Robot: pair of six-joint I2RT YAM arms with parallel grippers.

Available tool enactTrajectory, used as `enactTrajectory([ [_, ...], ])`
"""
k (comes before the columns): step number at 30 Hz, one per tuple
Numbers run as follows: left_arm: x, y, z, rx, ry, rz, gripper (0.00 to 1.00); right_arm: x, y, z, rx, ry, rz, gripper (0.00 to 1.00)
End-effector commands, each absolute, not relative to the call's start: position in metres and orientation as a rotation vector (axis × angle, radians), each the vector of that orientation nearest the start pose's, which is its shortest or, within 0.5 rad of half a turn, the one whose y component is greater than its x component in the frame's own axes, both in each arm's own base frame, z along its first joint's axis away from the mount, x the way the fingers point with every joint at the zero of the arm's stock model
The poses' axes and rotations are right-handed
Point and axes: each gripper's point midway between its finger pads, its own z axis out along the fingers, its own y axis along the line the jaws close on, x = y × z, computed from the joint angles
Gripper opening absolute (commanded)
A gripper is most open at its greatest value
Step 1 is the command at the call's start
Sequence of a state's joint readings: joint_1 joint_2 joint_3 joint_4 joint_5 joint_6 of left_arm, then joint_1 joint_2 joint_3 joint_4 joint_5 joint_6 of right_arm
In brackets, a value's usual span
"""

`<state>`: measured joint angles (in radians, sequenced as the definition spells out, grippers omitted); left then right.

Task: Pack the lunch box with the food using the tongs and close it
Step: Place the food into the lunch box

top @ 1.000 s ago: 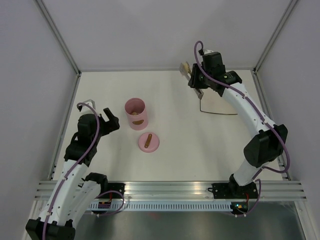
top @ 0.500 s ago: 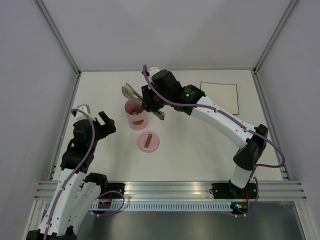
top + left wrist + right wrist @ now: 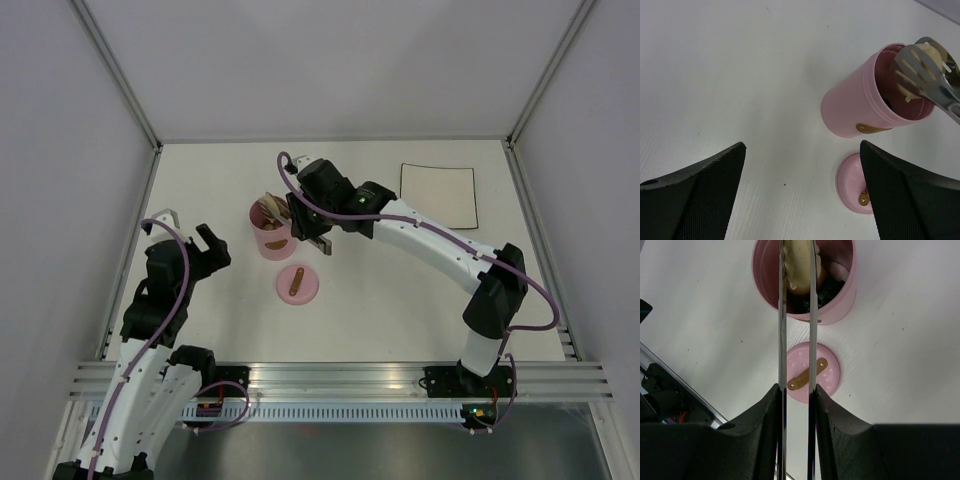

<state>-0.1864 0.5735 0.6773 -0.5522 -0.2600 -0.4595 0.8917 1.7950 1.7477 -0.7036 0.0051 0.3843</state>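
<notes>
left gripper [image 3: 190,228] hanging wide open, left of tub [image 3: 274,243] | lid [image 3: 308,290] lying just in front of tub | right gripper [image 3: 796,395] squeezing tongs [image 3: 781,330], tongs pinching pale ball [image 3: 797,262] over tub mouth | risk: tong tips catching the rim, tipping tub, or ball dropping outside

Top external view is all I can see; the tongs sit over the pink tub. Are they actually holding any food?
Observer: Yes. The left wrist view shows the tongs pinching a pale beige ball over the lunch box mouth.
Operator: Anything inside the tub?
Observer: The right wrist view shows dark pieces inside, beneath the ball.
Operator: How are the tongs gripped?
Observer: In the right wrist view, the right gripper squeezes both tong arms close together.
</notes>
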Motion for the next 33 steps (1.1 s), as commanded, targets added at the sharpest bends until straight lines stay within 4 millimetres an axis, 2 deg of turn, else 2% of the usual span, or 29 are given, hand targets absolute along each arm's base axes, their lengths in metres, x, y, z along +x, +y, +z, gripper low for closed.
enactTrajectory([
  [1,0.244,-0.016,0.201,-0.457,1.947,-0.149,1.0,0.287,0.39,0.231,-0.582,2.299,0.645,0.22],
  [4,0.244,-0.016,0.202,-0.457,1.941,-0.151,1.0,0.286,0.387,0.228,-0.576,2.302,0.633,0.27],
  [7,0.245,-0.017,0.201,-0.455,1.947,-0.157,1.0,0.285,0.387,0.228,-0.578,2.304,0.633,0.34],
  [10,0.245,-0.017,0.202,-0.454,1.945,-0.157,1.0,0.285,0.389,0.23,-0.574,2.299,0.649,0.47],
  [14,0.245,-0.017,0.202,-0.451,1.942,-0.158,1.0,0.286,0.389,0.229,-0.568,2.3,0.648,0.55],
  [23,0.246,-0.018,0.203,-0.446,1.941,-0.159,1.0,0.29,0.387,0.236,-0.543,2.282,0.631,0.58],
  [28,0.246,-0.018,0.203,-0.44,1.941,-0.157,1.0,0.296,0.384,0.256,-0.509,2.236,0.626,0.57],
  [32,0.246,-0.019,0.203,-0.438,1.942,-0.16,1.0,0.3,0.38,0.282,-0.477,2.194,0.69,0.55],
  [33,0.246,-0.019,0.203,-0.438,1.942,-0.16,1.0,0.306,0.376,0.288,-0.45,2.178,0.701,0.53],
])
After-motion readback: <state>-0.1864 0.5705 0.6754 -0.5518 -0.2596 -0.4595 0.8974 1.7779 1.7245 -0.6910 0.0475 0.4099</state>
